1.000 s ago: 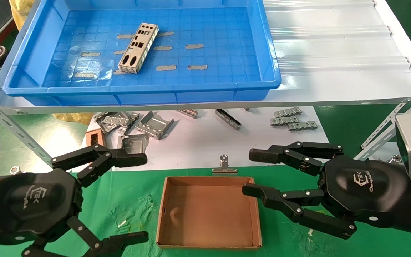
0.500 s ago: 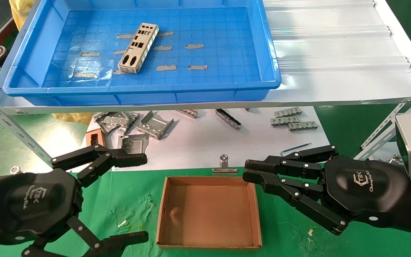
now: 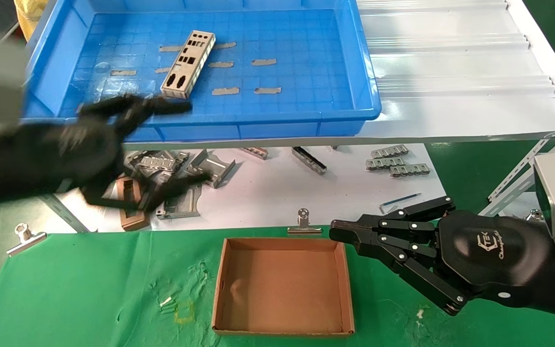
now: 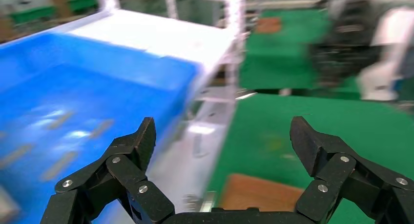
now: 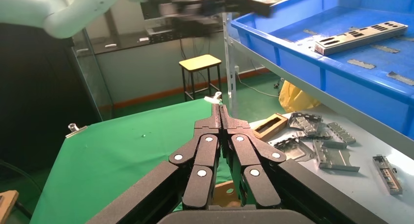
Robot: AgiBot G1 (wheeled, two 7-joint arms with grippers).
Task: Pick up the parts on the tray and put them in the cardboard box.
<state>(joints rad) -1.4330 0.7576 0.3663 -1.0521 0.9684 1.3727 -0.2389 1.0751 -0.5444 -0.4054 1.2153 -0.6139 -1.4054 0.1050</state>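
One silver-grey punched plate (image 3: pixel 187 64) lies on the floor of the blue tray (image 3: pixel 258 127), left of centre. My left gripper (image 3: pixel 194 142) is open and empty, blurred, at the tray's near-left wall, with its upper finger over the rim just short of the plate. The left wrist view shows it open (image 4: pixel 223 136) between the tray (image 4: pixel 73 87) and the cardboard box (image 4: pixel 258 197). The box (image 3: pixel 282 284) stands empty on the green mat. My right gripper (image 3: pixel 337 230) is shut and empty by the box's far right corner, and it shows shut in its own view (image 5: pixel 219 109), with the plate (image 5: pixel 361 37) far off.
Bent brackets (image 3: pixel 181 166), a brown frame piece (image 3: pixel 130 202) and slotted strips (image 3: pixel 395 161) lie on the white sheet under the tray's shelf (image 3: pixel 451 72). Binder clips (image 3: pixel 304 222) (image 3: pixel 24 238) hold the green mat. A slotted metal shelf leg (image 3: pixel 513 178) runs near the right arm.
My left arm swung up from the lower left to the tray's front wall, still open. My right gripper went from open to shut and stays by the box.
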